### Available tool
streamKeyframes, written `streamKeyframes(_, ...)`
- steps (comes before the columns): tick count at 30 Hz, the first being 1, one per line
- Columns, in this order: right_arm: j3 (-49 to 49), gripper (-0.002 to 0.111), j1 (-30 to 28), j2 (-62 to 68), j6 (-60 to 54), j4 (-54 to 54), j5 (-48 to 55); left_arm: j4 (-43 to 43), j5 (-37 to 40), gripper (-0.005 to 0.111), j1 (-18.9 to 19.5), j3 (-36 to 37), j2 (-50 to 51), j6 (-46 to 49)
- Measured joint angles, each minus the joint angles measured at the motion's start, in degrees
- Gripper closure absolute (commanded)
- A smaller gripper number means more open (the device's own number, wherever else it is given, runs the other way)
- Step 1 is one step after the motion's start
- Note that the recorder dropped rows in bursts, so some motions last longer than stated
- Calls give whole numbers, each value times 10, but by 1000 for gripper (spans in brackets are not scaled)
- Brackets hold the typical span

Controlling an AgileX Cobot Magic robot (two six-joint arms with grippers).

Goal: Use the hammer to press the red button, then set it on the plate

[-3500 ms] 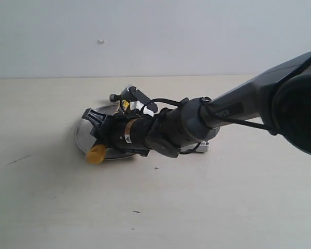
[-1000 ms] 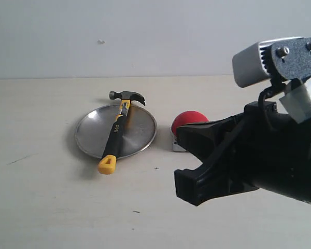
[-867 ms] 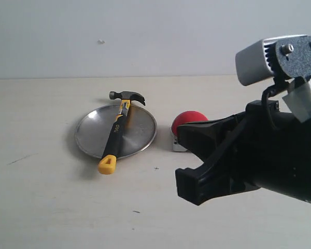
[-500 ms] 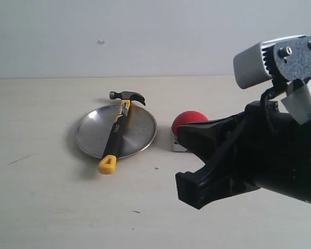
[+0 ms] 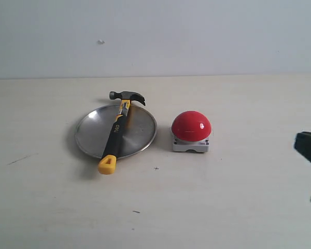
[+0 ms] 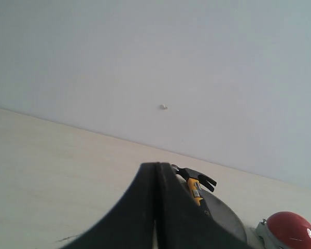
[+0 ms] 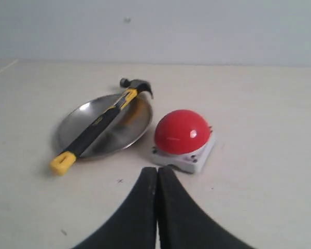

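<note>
Pale wooden table (image 5: 223, 207), plain light wall behind its far edge. Round shallow silver metal plate (image 5: 90, 136) sits on the table left of the middle, somewhat nearer the far edge than the near one. Small claw hammer with dark steel head and black-and-yellow handle (image 5: 116, 132) lies diagonally across the plate. Its head hangs past the rim toward the far edge, and its yellow looped tip sticks out over the rim toward the near edge. Small white lettering runs along the black grip and a pale label sits on the yellow neck below the head; neither is legible. Glossy red dome-shaped push button on a square grey base (image 5: 191, 126) stands just beside the plate on its right, apart from it, with no writing visible on it. Left gripper (image 6: 155, 171) has its black fingers pressed flat together, nothing between them, and sits off to the plate's left. Right gripper (image 7: 156, 176) is likewise pressed together and empty, on the near side of the button and well clear of it. Small speck on the wall (image 5: 100, 41).
</note>
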Motion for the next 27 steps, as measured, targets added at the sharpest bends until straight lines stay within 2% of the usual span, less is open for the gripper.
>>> streamKeyframes(8,124,108,-165,-292,0,-1,-42,0,0,107,0,0,0,0)
streamKeyframes(19,124,108,-170,-309,-30,23,-87,0,0,107,0,0,0,0)
streamKeyframes(20,124,108,-170,-309,-72,56,-88,0,0,107,0,0,0,0)
streamKeyframes(21,124,108,-170,-309,-208,196,-88,0,0,107,0,0,0,0)
streamKeyframes(22,124,108,-170,-309,-302,277,-88,0,0,107,0,0,0,0)
streamKeyframes(23,124,108,-170,-309,-463,410,-89,0,0,107,0,0,0,0)
streamKeyframes(25,124,108,-170,-309,-590,516,-89,0,0,107,0,0,0,0)
streamKeyframes(27,124,108,-170,-309,-652,562,-89,0,0,107,0,0,0,0)
